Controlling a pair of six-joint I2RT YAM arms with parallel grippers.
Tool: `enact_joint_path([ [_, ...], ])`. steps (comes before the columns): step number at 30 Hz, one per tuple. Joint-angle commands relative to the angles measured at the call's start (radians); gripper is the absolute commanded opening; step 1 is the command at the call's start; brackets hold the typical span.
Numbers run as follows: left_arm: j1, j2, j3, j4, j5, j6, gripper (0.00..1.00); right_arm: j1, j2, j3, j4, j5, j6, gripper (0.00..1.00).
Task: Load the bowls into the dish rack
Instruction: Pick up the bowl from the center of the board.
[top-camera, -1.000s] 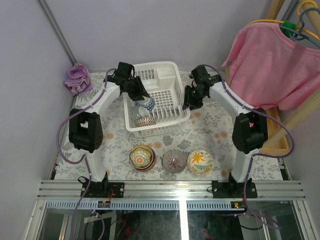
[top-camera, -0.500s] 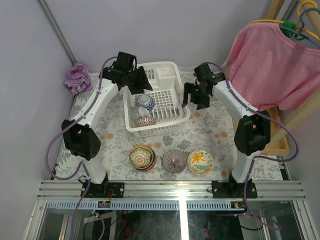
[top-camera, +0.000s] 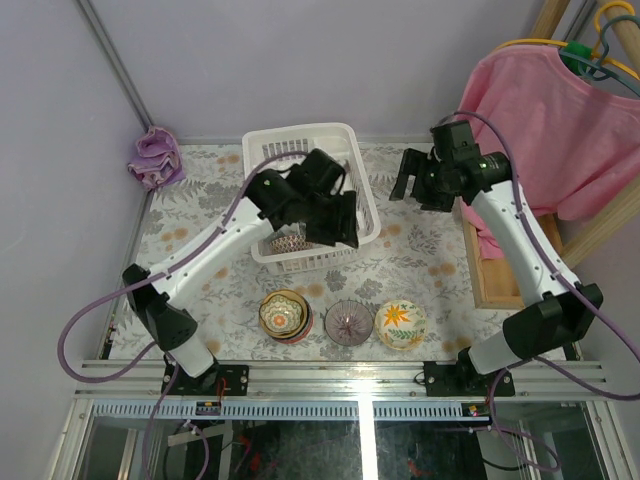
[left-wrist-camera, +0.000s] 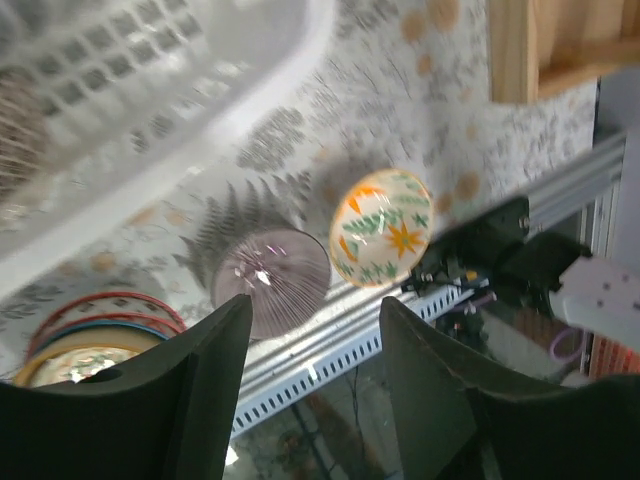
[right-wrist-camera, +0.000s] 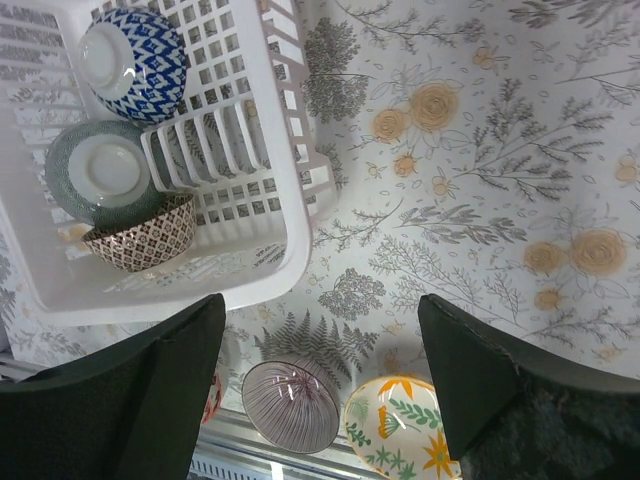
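3 bowls (right-wrist-camera: 133, 60) lean tilted in dish rack (right-wrist-camera: 285, 235) (to drain, I judge); left gripper (left-wrist-camera: 312, 330), right gripper (right-wrist-camera: 320, 310) gape empty, free for purple ribbed bowl (left-wrist-camera: 270, 282).

Dish rack (right-wrist-camera: 288, 200) sits mid-rear on the worktop (top-camera: 420, 250), three bowls (right-wrist-camera: 100, 170) in its left part. Before it, a row along the near edge: bowl stack (top-camera: 284, 315) left, single bowl (top-camera: 348, 322) middle, third bowl (top-camera: 400, 325) right. Cloth (top-camera: 155, 158) in the rear-left corner.
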Motion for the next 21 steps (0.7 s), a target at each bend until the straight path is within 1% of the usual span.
enact_joint_path([
  [1, -0.105, 0.012, 0.0, 0.014, 0.08, -0.03, 0.54, -0.025, -0.082, 0.01, -0.072, 0.048, 0.043, 0.85],
  [4, -0.175, 0.078, 0.04, 0.032, 0.106, -0.002, 0.55, -0.052, -0.127, 0.012, -0.093, 0.059, 0.057, 0.85],
  [7, -0.224, 0.133, 0.035, 0.065, 0.135, 0.018, 0.54, -0.087, -0.155, 0.036, -0.121, 0.058, 0.059, 0.84],
  [10, -0.247, 0.186, 0.007, 0.113, 0.163, 0.035, 0.54, -0.115, -0.173, 0.072, -0.15, 0.053, 0.056, 0.84],
  [16, -0.285, 0.303, 0.051, 0.151, 0.165, 0.075, 0.54, -0.144, -0.221, 0.078, -0.187, 0.051, 0.063, 0.83],
  [21, -0.314, 0.372, 0.051, 0.176, 0.148, 0.094, 0.54, -0.159, -0.259, 0.08, -0.22, 0.058, 0.055, 0.83],
])
